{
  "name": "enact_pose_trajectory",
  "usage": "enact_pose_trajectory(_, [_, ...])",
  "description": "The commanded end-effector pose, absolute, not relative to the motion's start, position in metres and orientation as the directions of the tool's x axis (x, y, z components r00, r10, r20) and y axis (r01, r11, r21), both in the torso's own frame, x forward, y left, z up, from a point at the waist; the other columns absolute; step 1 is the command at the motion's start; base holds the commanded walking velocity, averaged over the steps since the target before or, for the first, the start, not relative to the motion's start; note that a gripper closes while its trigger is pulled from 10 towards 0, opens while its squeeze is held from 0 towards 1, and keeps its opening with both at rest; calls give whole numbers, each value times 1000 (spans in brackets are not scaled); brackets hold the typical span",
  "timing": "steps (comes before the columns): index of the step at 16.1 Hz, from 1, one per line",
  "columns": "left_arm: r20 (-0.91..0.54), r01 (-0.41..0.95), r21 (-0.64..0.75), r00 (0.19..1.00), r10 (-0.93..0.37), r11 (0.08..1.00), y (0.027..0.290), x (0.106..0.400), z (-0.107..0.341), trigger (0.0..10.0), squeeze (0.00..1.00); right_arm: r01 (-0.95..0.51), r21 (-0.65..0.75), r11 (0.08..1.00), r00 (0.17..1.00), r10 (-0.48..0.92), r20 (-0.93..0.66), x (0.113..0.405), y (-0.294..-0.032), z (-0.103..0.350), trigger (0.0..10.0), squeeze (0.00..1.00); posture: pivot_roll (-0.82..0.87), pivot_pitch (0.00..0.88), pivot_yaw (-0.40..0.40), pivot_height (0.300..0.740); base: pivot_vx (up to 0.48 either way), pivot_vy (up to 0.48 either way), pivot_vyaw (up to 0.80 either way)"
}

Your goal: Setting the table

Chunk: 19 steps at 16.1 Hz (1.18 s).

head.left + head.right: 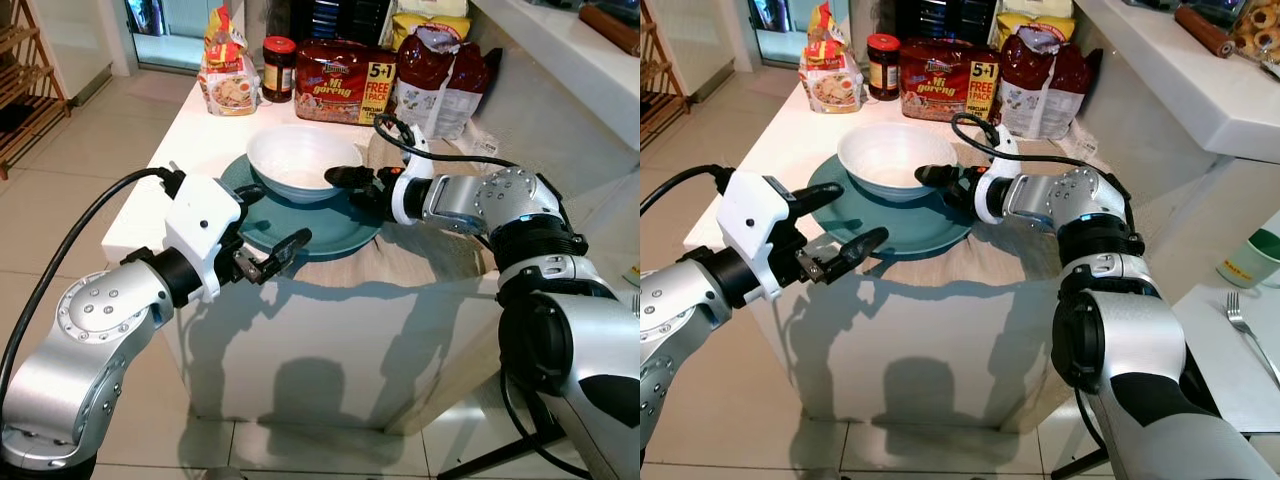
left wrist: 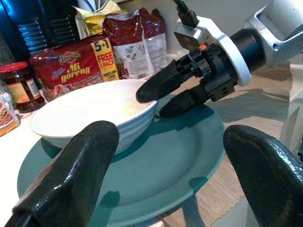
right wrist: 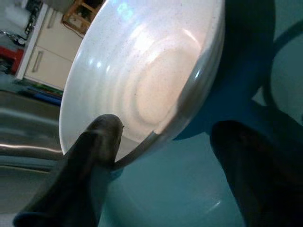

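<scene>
On the teal plate (image 1: 330, 235) the white bowl (image 1: 300, 160) could tip or slide if the right gripper (image 1: 350, 180), fingers apart astride its rim, drags away, while the left gripper (image 1: 262, 240) waits spread at the plate's edge.

We see the bowl (image 1: 301, 160) hiding the middle of the teal plate (image 1: 330, 232). The noodle pack (image 1: 343, 82) is partly behind it, the small print unreadable. The fork (image 1: 1252, 340) is cut by the edge.

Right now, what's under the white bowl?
The white bowl sits on the teal plate, which rests on a beige placemat. The right tool straddles the bowl's rim. The plate's centre is hidden.
</scene>
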<state>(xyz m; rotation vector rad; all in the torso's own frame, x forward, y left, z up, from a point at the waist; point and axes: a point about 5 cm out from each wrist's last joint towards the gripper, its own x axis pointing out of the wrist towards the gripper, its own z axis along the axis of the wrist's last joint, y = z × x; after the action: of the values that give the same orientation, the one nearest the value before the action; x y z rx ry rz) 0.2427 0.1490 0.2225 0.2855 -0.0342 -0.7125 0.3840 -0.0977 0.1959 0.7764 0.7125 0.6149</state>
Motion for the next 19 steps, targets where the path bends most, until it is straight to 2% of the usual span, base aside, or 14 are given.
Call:
enact_pose_trajectory(1, [-73,660,275,739,-670,699,145,239,224,10000,0,-217,797,564,625,707,-330,387,-102,200,0,0,168,0,-146,740,0,0,0])
enact_pose_trajectory(13, [-81,667,299,730,-679,682,142,241,225,10000,0,-188,833,520,614,724,-313,386,-103,198,0,0,164,0,-137,740,0,0,0])
enact_pose_trajectory(19, [-90,659,315,737,-670,683,144,243,225,10000,0,-158,859,488,635,716,-290,387,-106,198,0,0,174,0,-131,740,0,0,0])
